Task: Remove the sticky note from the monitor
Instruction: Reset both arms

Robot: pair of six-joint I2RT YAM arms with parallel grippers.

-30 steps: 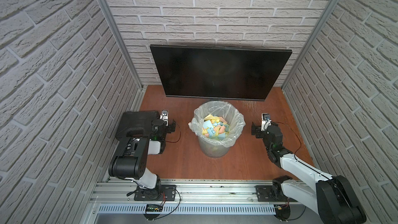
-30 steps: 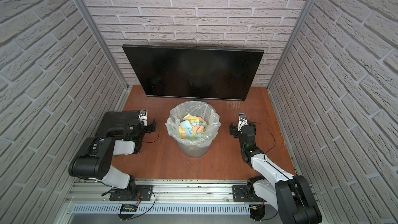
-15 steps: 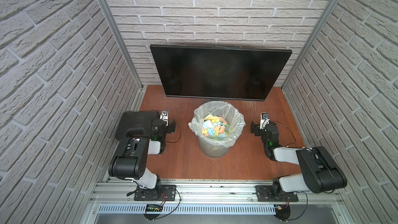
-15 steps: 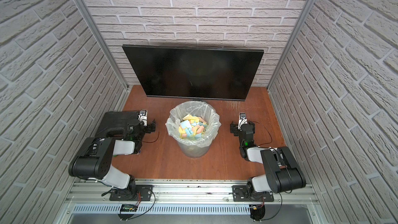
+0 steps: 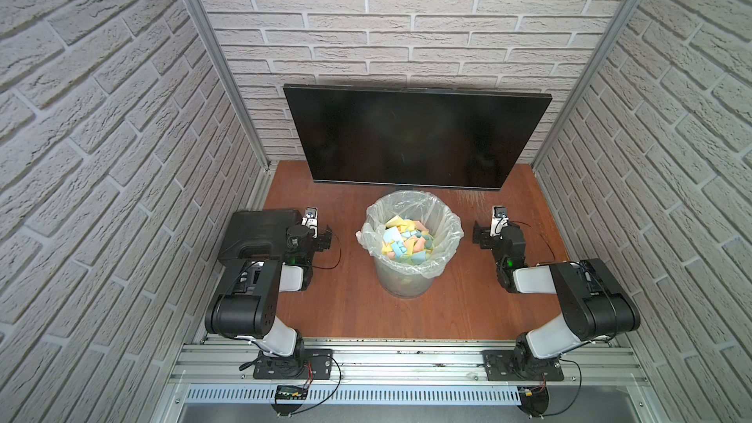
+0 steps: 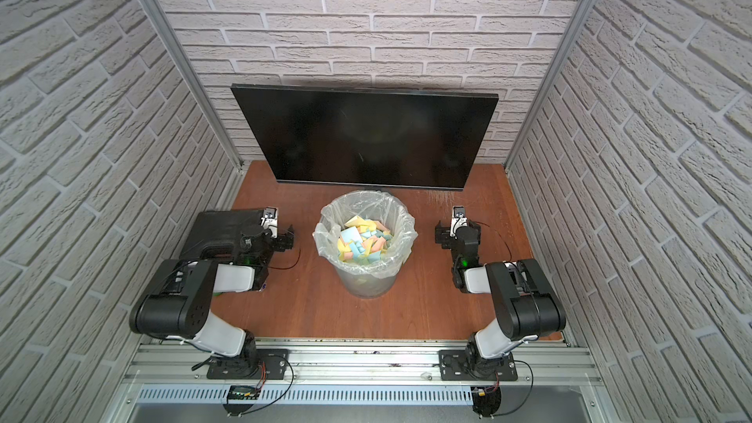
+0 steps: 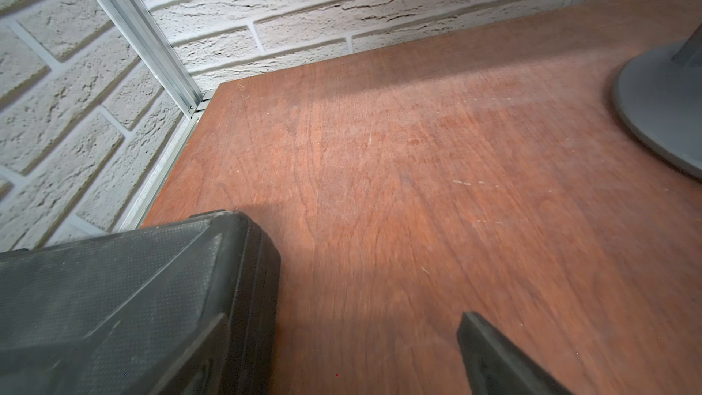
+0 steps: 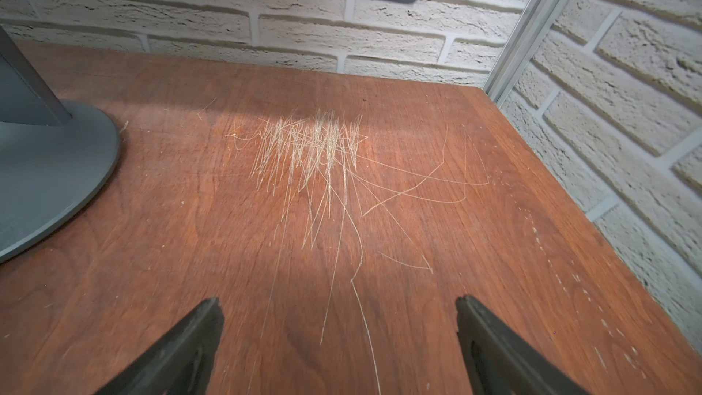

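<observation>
The monitor stands at the back of the wooden table, its black screen dark. No sticky note shows on the screen in either top view. My left gripper rests low on the table left of the bin, open and empty, beside a black case. My right gripper sits low to the right of the bin, also open and empty. The right wrist view shows its gripper with both fingers wide apart over bare wood. In the left wrist view only one finger stands out clearly.
A clear-lined bin at mid-table holds several coloured paper notes. The black case lies at the left edge. The monitor's grey stand base sits behind the bin. Brick walls close in on three sides.
The right arm has folded back, its elbow swinging in from the lower right to above its base; its gripper stayed near the bin. The left arm has not moved.
</observation>
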